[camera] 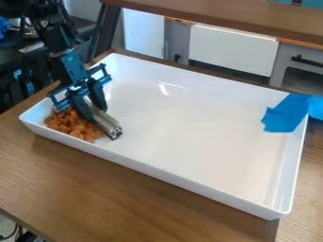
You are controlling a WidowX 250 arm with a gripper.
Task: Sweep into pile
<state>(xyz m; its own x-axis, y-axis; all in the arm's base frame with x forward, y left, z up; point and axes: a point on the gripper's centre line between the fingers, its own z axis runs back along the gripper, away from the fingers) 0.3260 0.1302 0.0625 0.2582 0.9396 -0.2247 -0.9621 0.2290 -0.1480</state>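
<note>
Pieces [71,125] beside bar [107,122] gripped by hand [96,112].

A white tray [189,177] with raised walls sits on a brown wooden surface [120,194]. The robot arm [60,45] comes in from the upper left, and its blue gripper [90,105] hangs down inside the tray's left end, its fingers closed on a silver metal bar [106,122] that slants down to the right. Right beside the bar, on its left, orange pieces [71,124] are heaped in the tray's near left corner. Blue tape [284,113] covers part of the right wall. Behind, a brown board [208,21] crosses above grey cabinets [296,64]
</note>
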